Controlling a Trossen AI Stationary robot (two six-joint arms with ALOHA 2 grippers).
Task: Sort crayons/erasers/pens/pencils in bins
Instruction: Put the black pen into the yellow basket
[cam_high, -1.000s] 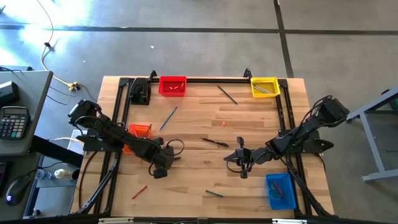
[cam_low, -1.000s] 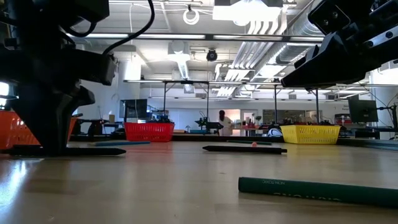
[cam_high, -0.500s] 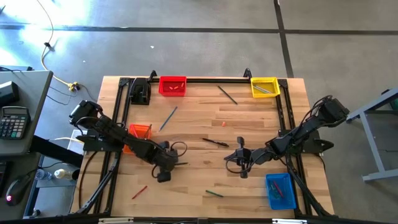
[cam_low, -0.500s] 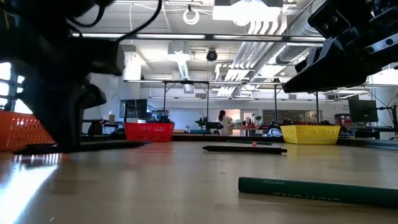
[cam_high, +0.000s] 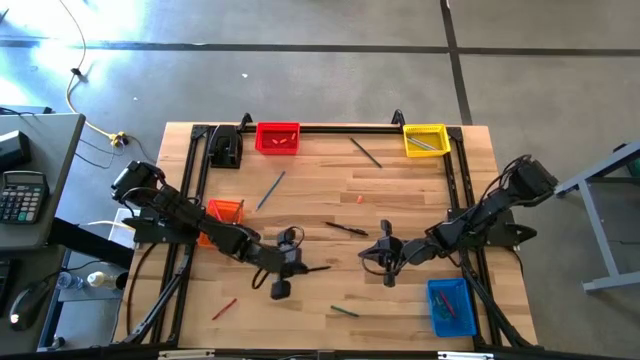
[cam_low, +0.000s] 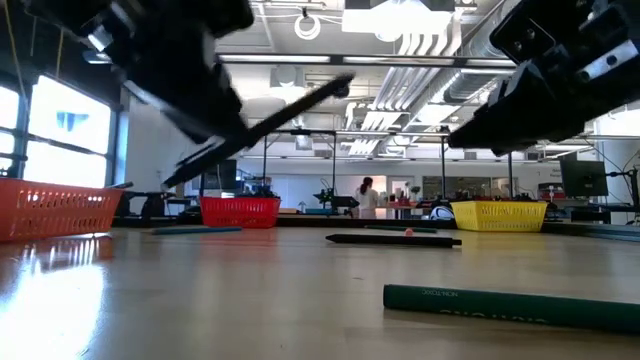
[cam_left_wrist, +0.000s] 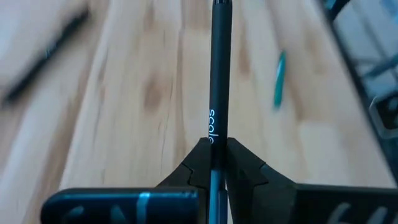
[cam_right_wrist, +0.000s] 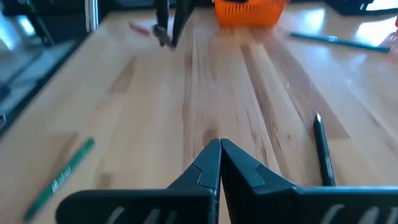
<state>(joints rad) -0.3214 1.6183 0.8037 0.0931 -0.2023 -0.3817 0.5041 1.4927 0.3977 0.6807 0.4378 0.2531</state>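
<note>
Left gripper is clamped on a black pen, lifted clear of the table, between the orange bin and the right gripper. The pen's tip points toward the right gripper. Right gripper is closed on nothing, just beside a second black pen. A green pencil lies near, apparently untouched.

The black pen has been lifted off the table, clamped in the left gripper, and carried rightward.
</note>
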